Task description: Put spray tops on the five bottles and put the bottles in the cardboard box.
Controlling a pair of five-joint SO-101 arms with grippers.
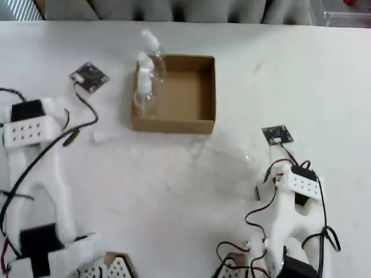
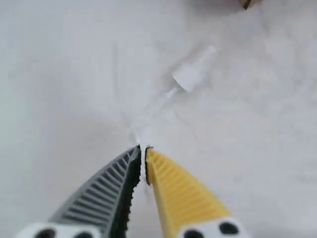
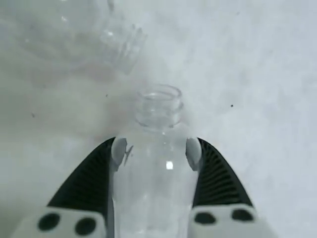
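White table [image 1: 324, 87]: we find a cardboard box [image 1: 174, 124] at far centre, a spray top [image 2: 189, 75] just left of its near corner, an uncapped bottle [image 3: 74, 34] lying flat, a left circuit board [image 1: 89, 76] and a right circuit board [image 1: 277, 134].

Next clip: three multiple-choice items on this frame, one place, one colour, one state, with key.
1. Where is the loose spray top? A on a shelf; B on the table before the left pincer; C on the floor.
2. Left pincer's fingers: A grey and yellow; B both red; C both white.
3. Right pincer's bottle: A capped; B crushed; C topless.
Key: B, it lies on the table past the shut tips; A, seen in the left wrist view; C, its threaded neck is bare.
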